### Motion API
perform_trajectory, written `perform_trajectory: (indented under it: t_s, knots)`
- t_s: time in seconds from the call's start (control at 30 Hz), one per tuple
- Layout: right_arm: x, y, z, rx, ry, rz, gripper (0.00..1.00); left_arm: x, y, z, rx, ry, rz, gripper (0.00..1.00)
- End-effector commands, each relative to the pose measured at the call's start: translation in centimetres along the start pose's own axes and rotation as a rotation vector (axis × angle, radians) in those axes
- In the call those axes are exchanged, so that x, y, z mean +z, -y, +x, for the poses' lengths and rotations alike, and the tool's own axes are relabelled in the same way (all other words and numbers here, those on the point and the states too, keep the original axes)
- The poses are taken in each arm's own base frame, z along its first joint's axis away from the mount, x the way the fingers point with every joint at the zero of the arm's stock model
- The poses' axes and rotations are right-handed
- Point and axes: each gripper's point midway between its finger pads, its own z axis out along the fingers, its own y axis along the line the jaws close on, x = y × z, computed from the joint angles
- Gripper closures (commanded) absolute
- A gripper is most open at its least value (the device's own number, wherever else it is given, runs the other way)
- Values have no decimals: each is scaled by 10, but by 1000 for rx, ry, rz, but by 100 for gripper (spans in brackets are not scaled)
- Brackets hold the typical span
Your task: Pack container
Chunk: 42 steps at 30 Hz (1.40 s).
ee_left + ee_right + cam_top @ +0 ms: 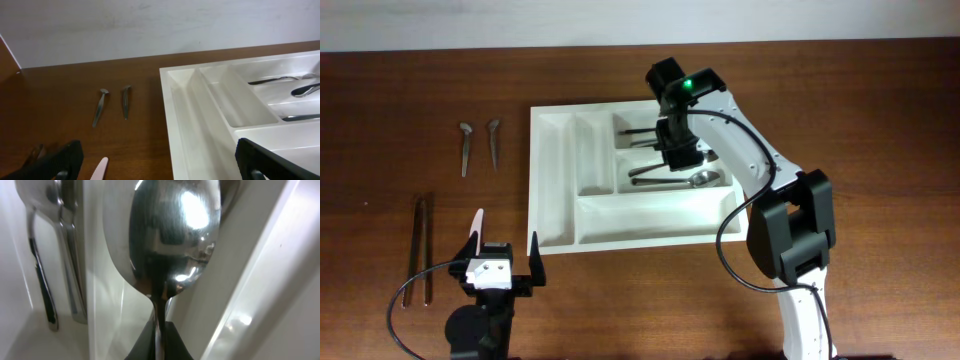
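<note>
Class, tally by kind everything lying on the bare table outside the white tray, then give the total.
Short metal utensils: 2
Long thin dark sticks: 2
Pale blade: 1
Total: 5

- Overhead looks straight down on the whole table (pixel 380 100).
- Left wrist, low, faces across to the tray (pixel 200 130) they share.
- Right wrist sits tight against a spoon (pixel 175 235).
</note>
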Motion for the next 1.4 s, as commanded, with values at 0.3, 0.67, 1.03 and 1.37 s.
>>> perform_trajectory:
  t_s: [0.3, 0.67, 1.03, 1.37]
  knots:
    - [16, -17, 9, 11, 2, -71, 79, 0, -2, 2, 16, 0, -12, 1]
    - [5, -72, -28, -349, 94, -264, 4, 0, -2, 2, 16, 0, -12, 1]
    - [-58, -87, -173, -1132, 475, -106, 1, 0, -2, 2, 16, 0, -12, 1]
    - [-89, -22, -293, -1475, 434, 198, 1, 0, -2, 2, 16, 0, -12, 1]
